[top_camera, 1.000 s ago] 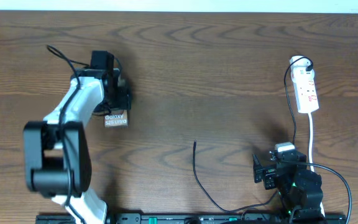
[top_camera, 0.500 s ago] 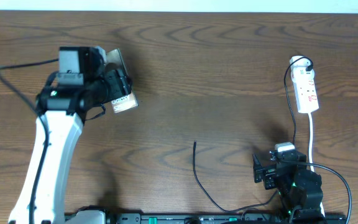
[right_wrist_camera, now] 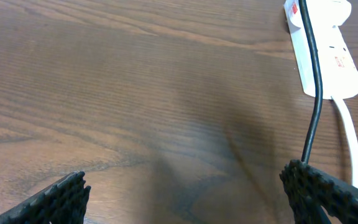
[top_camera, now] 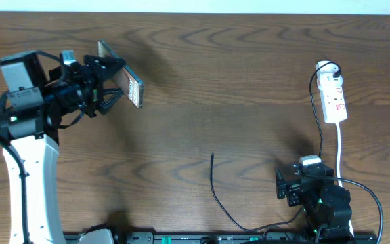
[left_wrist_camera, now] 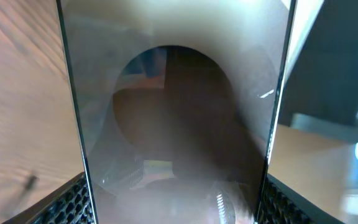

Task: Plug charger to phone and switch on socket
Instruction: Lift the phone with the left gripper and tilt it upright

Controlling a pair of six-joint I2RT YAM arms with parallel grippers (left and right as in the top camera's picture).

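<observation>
My left gripper [top_camera: 107, 80] is shut on the phone [top_camera: 122, 83], a dark flat slab lifted off the table and tilted on edge at the far left. In the left wrist view the phone [left_wrist_camera: 176, 112] fills the space between both fingers, its glossy face reflecting the camera. The charger [top_camera: 217, 193] is a thin black cable lying on the table at centre front, its plug tip [top_camera: 212, 156] pointing away from me. The socket [top_camera: 334, 96] is a white power strip at the far right; it also shows in the right wrist view [right_wrist_camera: 328, 59]. My right gripper [top_camera: 291, 186] is open and empty, low at the front right.
A white cord [top_camera: 340, 152] runs from the socket toward my right arm. A black cable [right_wrist_camera: 316, 93] crosses the socket and runs down past my right finger [right_wrist_camera: 328, 193]. The table's far edge runs along the top of the overhead view.
My left arm has lifted the phone off the table, moved it a little away from me and turned it up on edge. The right arm, charger and socket have not moved.
</observation>
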